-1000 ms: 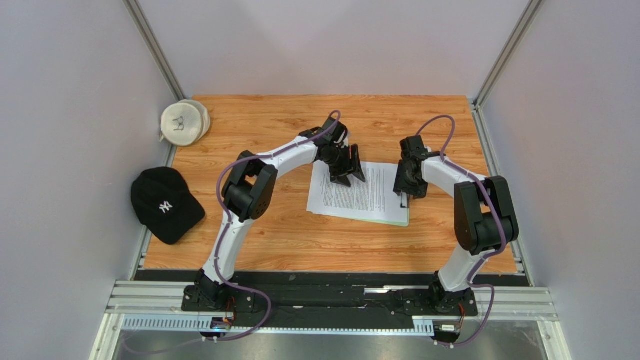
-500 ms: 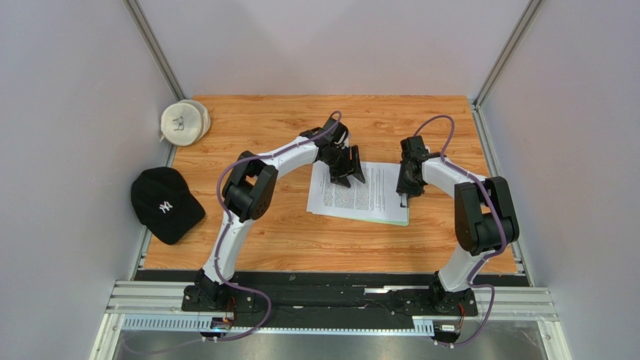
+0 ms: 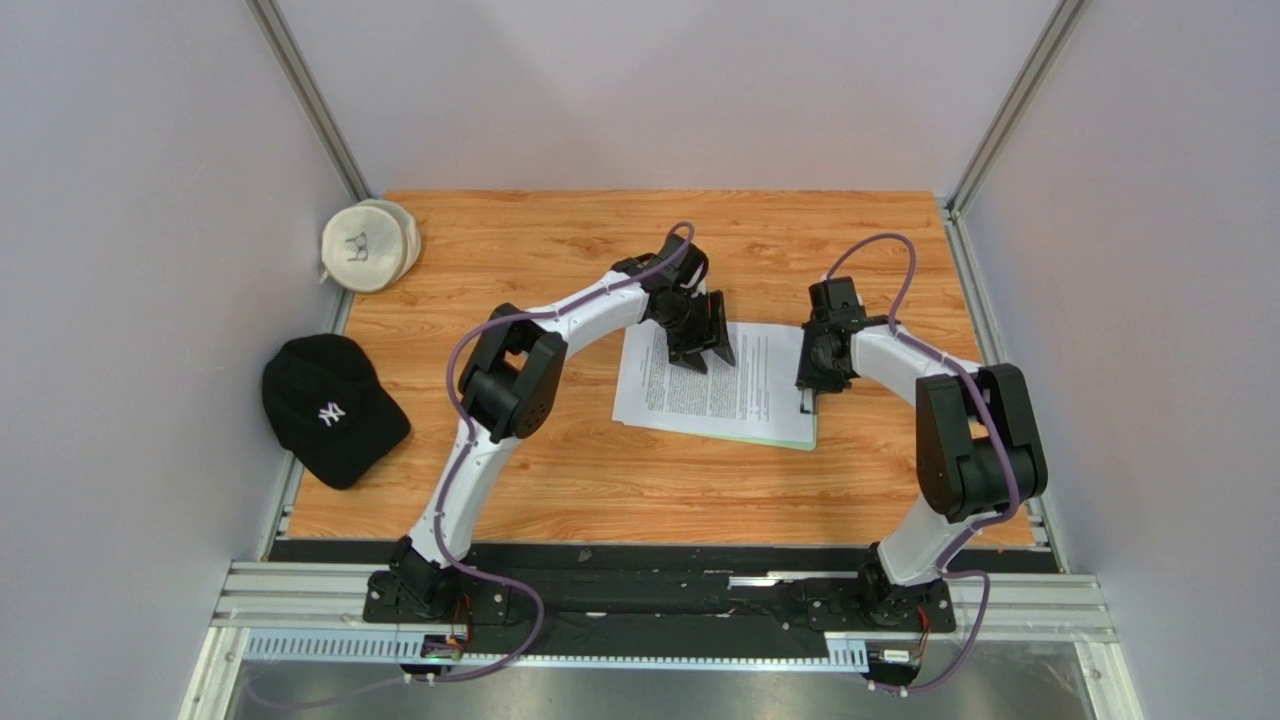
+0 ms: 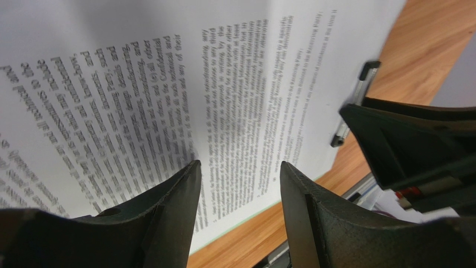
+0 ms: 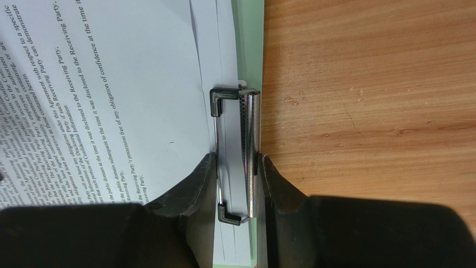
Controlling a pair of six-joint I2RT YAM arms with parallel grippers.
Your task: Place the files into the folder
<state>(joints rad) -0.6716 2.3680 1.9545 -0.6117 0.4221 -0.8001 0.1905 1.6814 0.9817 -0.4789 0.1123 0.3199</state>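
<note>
The files are white printed sheets lying on the pale green folder, whose edge shows along their near and right sides. My left gripper is open and hovers just above the sheets' far middle part, holding nothing; in its wrist view the fingers frame the text. My right gripper is shut on the folder's metal clip at the right short edge. The sheets' edge reaches under the clip, next to the green board.
A black cap lies at the table's left edge and a white cap sits in the far left corner. Grey walls enclose the table on three sides. A metal rail runs along the near edge.
My left arm has swung slightly right and its gripper has shifted a little over the sheets. My right gripper has stayed at the clip, moving hardly at all.
</note>
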